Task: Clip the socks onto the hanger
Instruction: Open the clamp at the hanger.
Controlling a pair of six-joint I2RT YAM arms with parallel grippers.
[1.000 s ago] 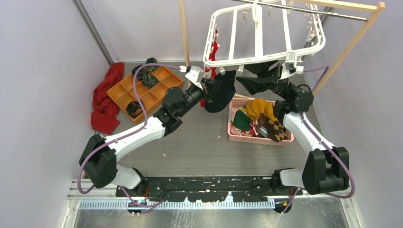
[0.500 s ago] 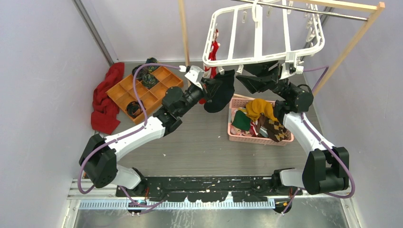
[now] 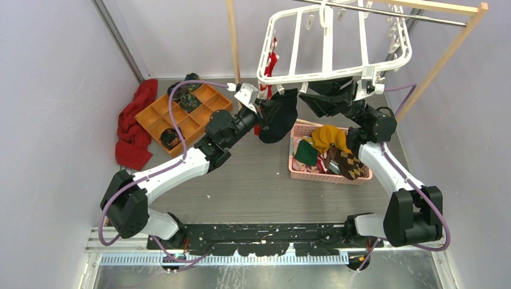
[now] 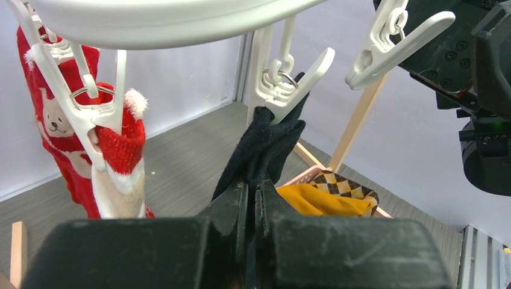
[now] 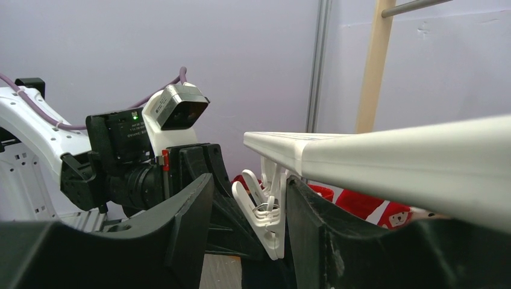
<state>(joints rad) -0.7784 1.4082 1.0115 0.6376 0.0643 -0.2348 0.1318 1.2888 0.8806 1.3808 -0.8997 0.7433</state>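
Left tool [image 4: 252,194]: jaws pressed together on the upper part of a black fabric sock [image 4: 265,141], held up under the near rail of the large white plastic rectangular hanger [image 3: 327,48]. The sock's upper end sits in the mouth of a small white plastic clip [image 4: 282,90] dangling from that rail, and the fabric runs from the clip down to the tool. Right tool [image 5: 250,195]: raised to the same rail, jaws partly apart, with a white hanger clip [image 5: 265,217] between its fingers. Cannot tell whether the pads touch it, nor whether it is the clip on the black sock. A red-and-white Christmas sock [image 4: 120,150] hangs clipped further left on the hanger. Below, on the grey table [image 3: 253,180], a pink plastic basket [image 3: 328,176] holds a mustard-yellow sock [image 3: 328,137] and a brown sock with cream argyle diamonds [image 3: 349,161]. An orange compartment tray [image 3: 181,117] and a crumpled red cloth [image 3: 135,123] lie at far left.
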